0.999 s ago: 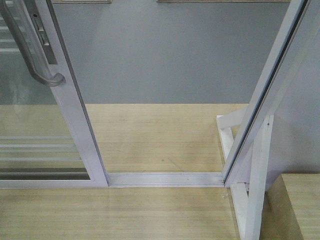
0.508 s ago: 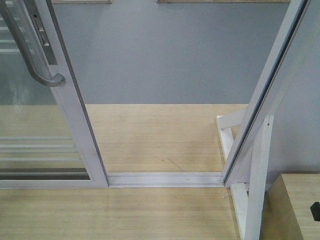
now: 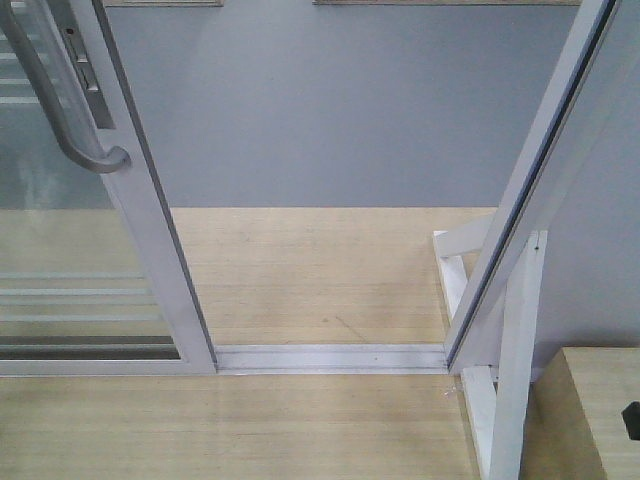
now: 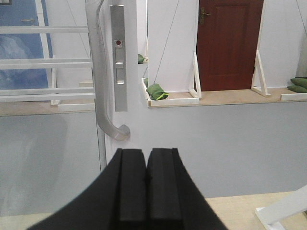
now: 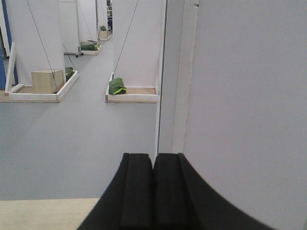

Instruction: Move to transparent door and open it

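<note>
The transparent door stands at the left of the front view, clear glass in a white frame with thin white bars. Its curved grey handle is on the stile. A wide gap lies between the stile and the white jamb, with the floor track bare. In the left wrist view my left gripper is shut and empty, just below and right of the handle's lower end, not touching it. My right gripper is shut and empty, facing the jamb.
A white brace props the jamb at the right. A wooden box sits at the bottom right, with a small black part at the edge. Wooden platform and grey floor lie beyond the track.
The door and handle have stayed where they were. A small black part has come into the front view at the right edge, over the wooden box.
</note>
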Motion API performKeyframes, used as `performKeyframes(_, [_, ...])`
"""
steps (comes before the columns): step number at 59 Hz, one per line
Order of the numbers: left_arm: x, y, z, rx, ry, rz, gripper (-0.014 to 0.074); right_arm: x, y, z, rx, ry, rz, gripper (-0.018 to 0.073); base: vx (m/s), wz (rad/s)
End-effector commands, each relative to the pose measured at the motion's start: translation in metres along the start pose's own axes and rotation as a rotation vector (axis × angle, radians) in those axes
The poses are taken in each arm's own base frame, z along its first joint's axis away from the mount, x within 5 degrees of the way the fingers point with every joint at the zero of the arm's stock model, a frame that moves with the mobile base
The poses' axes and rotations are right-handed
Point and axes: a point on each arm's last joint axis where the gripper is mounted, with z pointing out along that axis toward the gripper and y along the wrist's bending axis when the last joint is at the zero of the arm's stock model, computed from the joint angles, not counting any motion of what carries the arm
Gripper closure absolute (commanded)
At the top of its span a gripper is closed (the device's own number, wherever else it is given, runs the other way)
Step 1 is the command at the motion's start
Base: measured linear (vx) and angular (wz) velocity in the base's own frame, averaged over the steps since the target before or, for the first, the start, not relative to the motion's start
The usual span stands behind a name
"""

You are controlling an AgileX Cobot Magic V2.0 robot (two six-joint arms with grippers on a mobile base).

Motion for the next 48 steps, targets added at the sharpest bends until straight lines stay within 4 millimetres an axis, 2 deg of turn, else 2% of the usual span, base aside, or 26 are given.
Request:
performKeyframes(1, [0.0008, 0.0002, 0.0012, -0.002, -0.05, -0.001, 0.0602, -0.0037, -0.0001, -0.0008, 0.006, -0.086, -0.001, 0.0567, 0.0, 0.0])
performKeyframes(48, [0.0008, 0.0002, 0.0012, -0.002, -0.05, -0.001, 0.0602, -0.0036, -0.0001, -0.0008, 0.006, -0.085, -0.001, 0.0567, 0.0, 0.0])
